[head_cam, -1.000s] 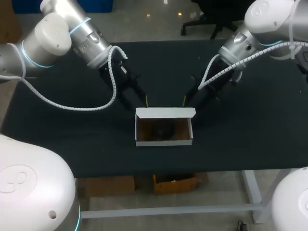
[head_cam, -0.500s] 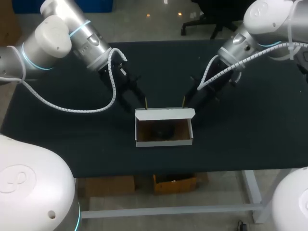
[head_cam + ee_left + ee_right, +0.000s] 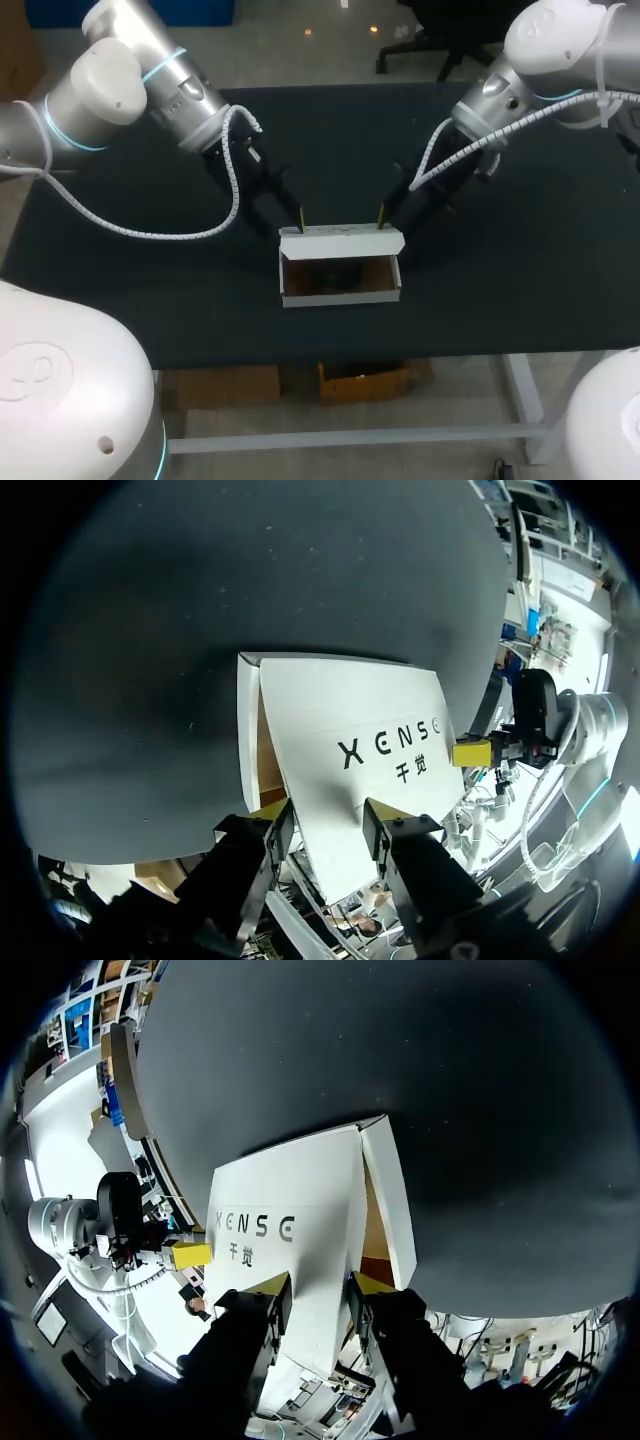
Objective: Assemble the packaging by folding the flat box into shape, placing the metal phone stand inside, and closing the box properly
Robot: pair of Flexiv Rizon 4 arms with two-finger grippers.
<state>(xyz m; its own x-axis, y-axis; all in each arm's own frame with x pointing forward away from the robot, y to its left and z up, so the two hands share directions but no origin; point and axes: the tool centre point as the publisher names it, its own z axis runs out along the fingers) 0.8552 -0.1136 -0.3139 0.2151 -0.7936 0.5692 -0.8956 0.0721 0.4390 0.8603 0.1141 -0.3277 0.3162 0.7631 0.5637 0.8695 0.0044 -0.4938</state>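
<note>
Inside the box (image 3: 341, 297) you get only a dark shape (image 3: 335, 272), too dim to identify. In both wrist views the lid (image 3: 350, 750) covers the interior. From the head view, the left claw (image 3: 300, 215) at the box's 11 o'clock and the right claw (image 3: 381, 212) at 1 o'clock each show you one yellow tip.

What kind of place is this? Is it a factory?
More likely a robot lab or test workshop: a left arm and a right arm reach down to one small white box on a dark table.
</note>
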